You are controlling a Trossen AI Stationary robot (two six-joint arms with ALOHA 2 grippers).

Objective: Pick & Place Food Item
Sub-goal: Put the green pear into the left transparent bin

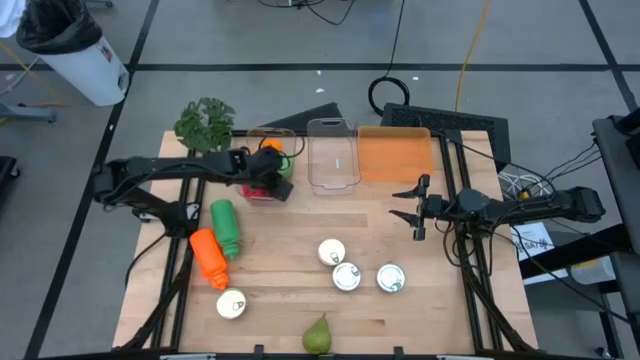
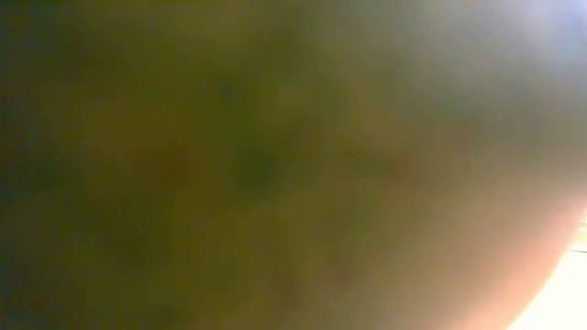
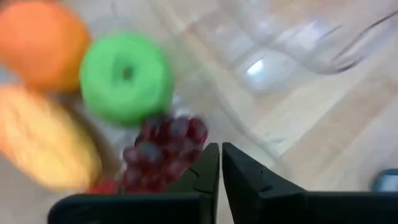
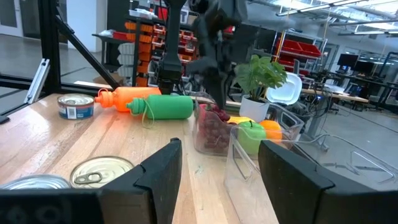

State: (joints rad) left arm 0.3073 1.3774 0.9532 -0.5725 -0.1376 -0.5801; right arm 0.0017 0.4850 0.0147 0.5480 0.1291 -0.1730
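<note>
- The task is judged to be at its picking stage: the left gripper [image 1: 268,187] is being held over the food tub [image 1: 262,192] at the upper left of the high view, and nothing is being lifted clear
- In the left wrist view its jaws are being shown together, with no food seen between them, right beside the grapes [image 3: 163,152]
- The grapes are lying in the tub with a green apple [image 3: 127,76], an orange [image 3: 42,42] and a yellow fruit [image 3: 43,144]
- The placing is being left undone; the clear empty tub [image 1: 333,155] at upper centre looks the likely goal
- The grape bunch is seen running lengthwise from lower left to upper right of the left wrist view, its stem end not being made out
- The right gripper [image 1: 417,205] is waiting at centre right, jaws apart
</note>
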